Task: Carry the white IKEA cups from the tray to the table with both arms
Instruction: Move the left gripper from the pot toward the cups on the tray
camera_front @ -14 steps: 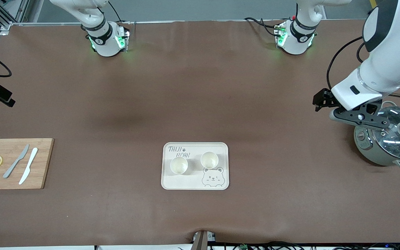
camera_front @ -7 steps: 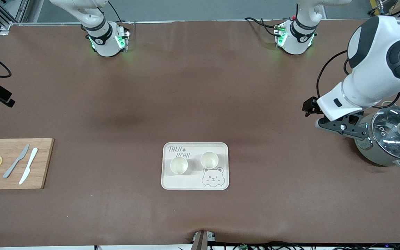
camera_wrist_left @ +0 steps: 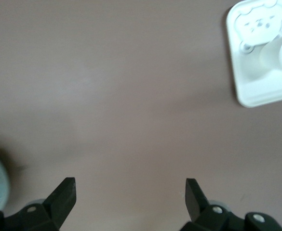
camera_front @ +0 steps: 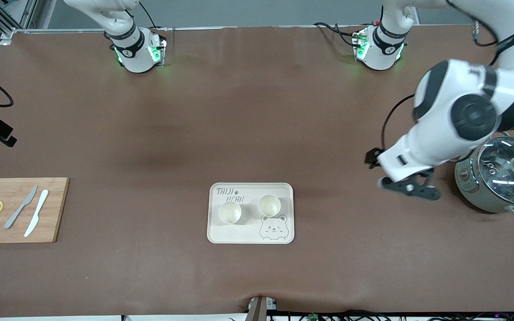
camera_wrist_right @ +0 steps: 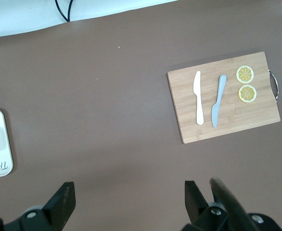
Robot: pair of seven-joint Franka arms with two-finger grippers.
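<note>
- Two grippers, both empty, jaws standing wide: left gripper (camera_wrist_left: 130,191) hanging over bare table (camera_front: 248,125) between the tray (camera_front: 210,232) and the lidded pot (camera_front: 498,178); right gripper (camera_wrist_right: 126,195) hovering high between tray and cutting board (camera_wrist_right: 227,122), only partly visible from the front.
- Both white cups (camera_front: 230,212) (camera_front: 269,205) sitting upright side by side on the tray, untouched.
- Judgement: left arm is taking the cup beside the bear print; it should be centring over the rim, then descending straight.
- Risk: cups standing close together; a wide jaw may be nudging the neighbour.
</note>
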